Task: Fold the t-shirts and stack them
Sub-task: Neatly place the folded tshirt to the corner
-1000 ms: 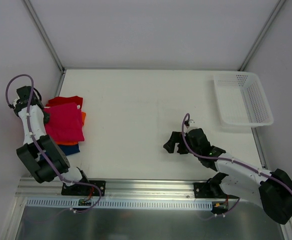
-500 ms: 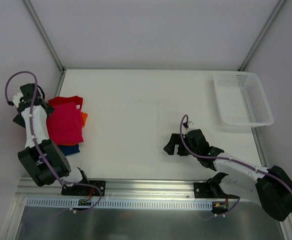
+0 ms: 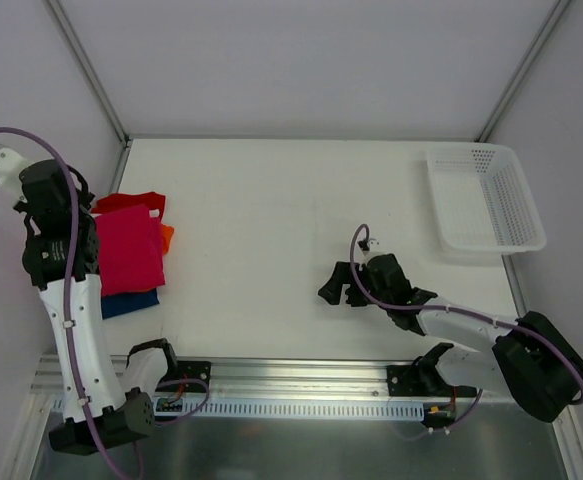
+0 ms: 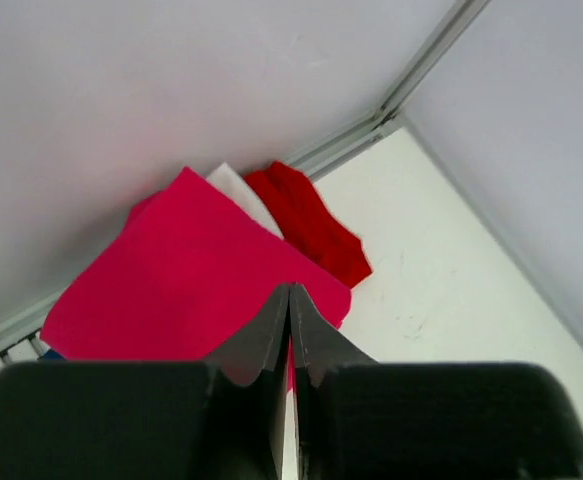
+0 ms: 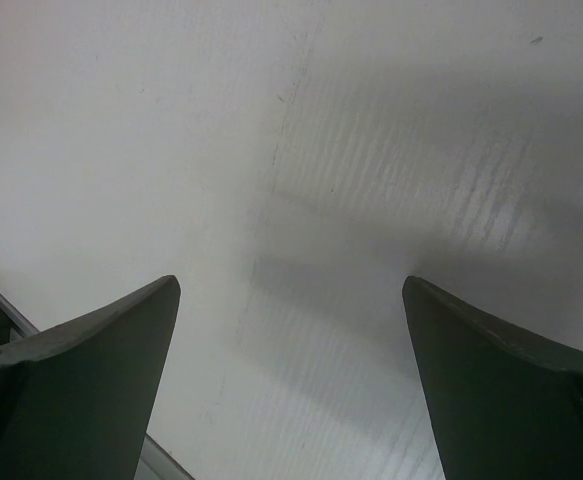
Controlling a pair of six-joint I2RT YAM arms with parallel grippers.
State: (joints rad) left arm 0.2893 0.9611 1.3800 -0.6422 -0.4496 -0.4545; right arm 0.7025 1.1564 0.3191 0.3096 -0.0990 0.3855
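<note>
My left claw (image 4: 289, 297), fingers pressed flat together and pinching nothing, hangs raised over the stack of t-shirts (image 4: 191, 270) at the left edge of the table (image 3: 271, 210), close by the side wall. The magenta-pink t-shirt (image 3: 128, 250) lies folded flat on top. The red t-shirt (image 3: 131, 202) sticks out from under its far edge. The orange t-shirt (image 3: 166, 236) shows as a sliver on the side toward the table's middle, and the dark blue t-shirt (image 3: 131, 302) peeks out along the near edge. The wrist view catches a corner of the white t-shirt (image 4: 243, 195) between the pink and the red. My right claw (image 3: 339, 291), well apart from the pile, sits low over bare table right of centre, fingers spread wide with nothing between them. The white perforated basket (image 3: 486, 200) stands at the far right corner, by the table's edge.
</note>
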